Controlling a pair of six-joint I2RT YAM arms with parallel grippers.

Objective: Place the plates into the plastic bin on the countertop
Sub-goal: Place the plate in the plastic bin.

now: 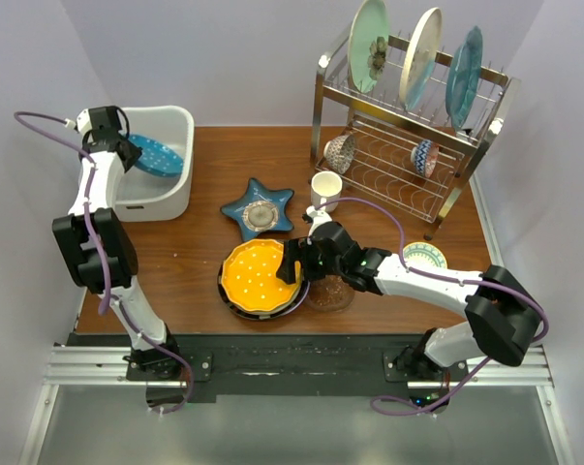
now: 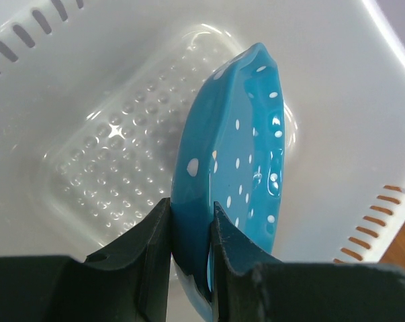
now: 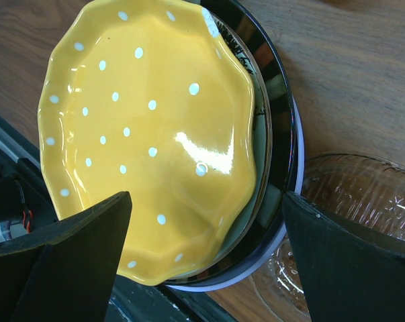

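My left gripper [image 1: 127, 150] is shut on the rim of a blue plate with white dots [image 1: 158, 155], held tilted inside the white plastic bin [image 1: 175, 199] at the back left. In the left wrist view the fingers pinch the plate's edge [image 2: 239, 154] above the bin's dimpled floor [image 2: 108, 161]. An orange scalloped plate [image 1: 256, 274] tops a stack at the countertop's near edge, over a black-rimmed plate [image 3: 276, 87] and a lavender one [image 3: 256, 265]. My right gripper [image 1: 293, 263] hangs open over the stack's right edge, its jaws either side of the orange plate's right rim.
A blue star-shaped dish [image 1: 260, 208] lies mid-counter beside a white cup [image 1: 326, 187]. A glass bowl [image 1: 330, 293] touches the stack's right side. The wire rack [image 1: 408, 145] at the back right holds three upright plates and two bowls. A small patterned dish [image 1: 425, 256] lies at the right.
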